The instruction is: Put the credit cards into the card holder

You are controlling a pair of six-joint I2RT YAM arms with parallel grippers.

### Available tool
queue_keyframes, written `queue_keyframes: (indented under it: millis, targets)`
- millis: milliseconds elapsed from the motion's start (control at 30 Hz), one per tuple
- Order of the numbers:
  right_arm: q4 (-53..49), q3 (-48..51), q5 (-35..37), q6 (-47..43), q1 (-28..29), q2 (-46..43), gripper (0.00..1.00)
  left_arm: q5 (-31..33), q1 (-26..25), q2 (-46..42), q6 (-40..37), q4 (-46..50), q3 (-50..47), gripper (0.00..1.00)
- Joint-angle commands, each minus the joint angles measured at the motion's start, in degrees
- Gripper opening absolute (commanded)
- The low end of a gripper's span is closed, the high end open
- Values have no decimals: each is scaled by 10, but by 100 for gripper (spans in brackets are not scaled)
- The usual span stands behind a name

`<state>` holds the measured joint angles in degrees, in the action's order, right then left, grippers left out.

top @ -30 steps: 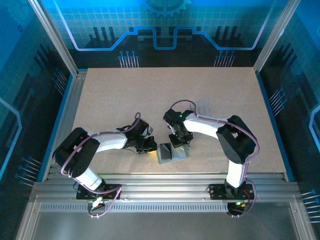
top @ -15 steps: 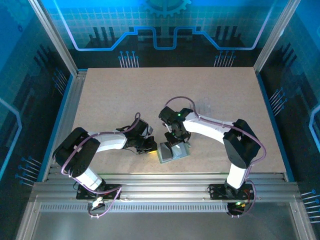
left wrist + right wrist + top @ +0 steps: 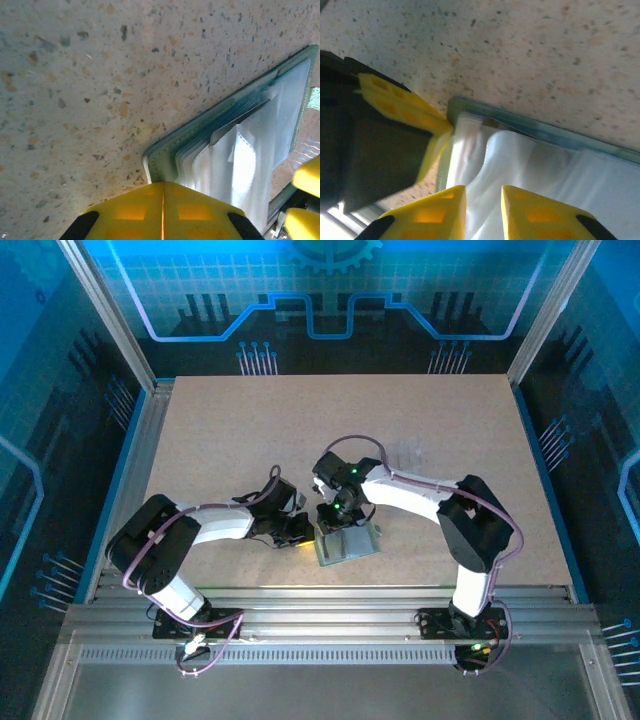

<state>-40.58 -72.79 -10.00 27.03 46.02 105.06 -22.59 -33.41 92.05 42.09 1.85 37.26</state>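
Beneath left gripper (image 3: 162, 189), card holder (image 3: 216, 116) corner hidden, sleeves (image 3: 520, 165) blurred

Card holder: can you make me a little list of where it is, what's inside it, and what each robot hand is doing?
card holder: pale green, lying open on the table, on the side near the arms
inside: clear plastic sleeves, fanned out
left gripper: shut, pinching the holder's corner
right gripper: fingers a little apart, right over the sleeves
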Motion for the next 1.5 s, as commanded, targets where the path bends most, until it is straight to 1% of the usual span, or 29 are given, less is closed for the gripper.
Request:
queue_keyframes:
  millis: [0, 67, 200, 233, 300, 333, 367, 400, 467, 533, 633, 700, 867, 933, 1000, 1067, 1100, 1133, 1200, 1300, 1367, 1467]
  targets:
    - [54, 13, -68, 20, 4, 7, 31, 30, -2, 3, 6, 22, -20, 11]
    - [76, 26, -97, 21, 1, -15, 36, 34, -2, -6, 5, 32, -21, 13]
    - [78, 39, -116, 15, -11, -72, 45, 35, 8, -26, 5, 41, -30, 16]
    - [67, 41, -111, 12, -15, -85, 46, 32, 12, -33, 5, 41, -34, 17]
    - [38, 43, -76, 7, -22, -102, 47, 24, 21, -47, 6, 42, -40, 18]
    - [18, 44, -49, 5, -27, -105, 46, 21, 26, -56, 6, 45, -42, 18]
    - [3, 46, -30, 3, -31, -104, 42, 19, 29, -67, 3, 49, -43, 19]
    - [-2, 51, -19, 0, -33, -102, 36, 19, 30, -76, -1, 55, -43, 20]
    - [-7, 61, 2, 1, -34, -88, 21, 15, 31, -93, -11, 67, -38, 23]
    - [-6, 64, 12, 3, -27, -67, 12, 8, 31, -103, -17, 72, -32, 28]
    - [16, 68, 10, 9, -15, -33, 11, 7, 32, -112, -18, 76, -24, 31]
    - [37, 67, -6, 14, -9, -13, 11, 9, 31, -110, -21, 80, -18, 33]
    - [75, 49, -38, 20, 6, 33, 18, 14, 31, -91, -29, 86, -5, 36]
    - [85, 47, -50, 20, 7, 37, 22, 12, 31, -83, -29, 84, -3, 36]
    - [76, 46, -39, 16, 5, 26, 26, 12, 31, -80, -30, 84, -2, 36]
    - [55, 41, -12, 10, -2, -1, 33, 14, 32, -81, -30, 85, -2, 37]
    - [38, 35, 8, 6, -8, -15, 39, 16, 32, -82, -31, 87, -2, 37]
    - [19, 22, 33, 0, -15, -25, 43, 17, 31, -84, -31, 89, -1, 38]
    - [-25, -12, 89, -7, -34, -26, 49, 22, 32, -87, -31, 91, -2, 39]
    - [-72, -75, 141, -17, -70, 3, 53, 24, 35, -91, -29, 92, -3, 40]
    - [-98, -118, 184, -24, -84, 35, 55, 25, 36, -97, -29, 94, -3, 40]
    - [-115, -177, 197, -39, -102, 88, 55, 27, 38, -103, -32, 101, -4, 40]
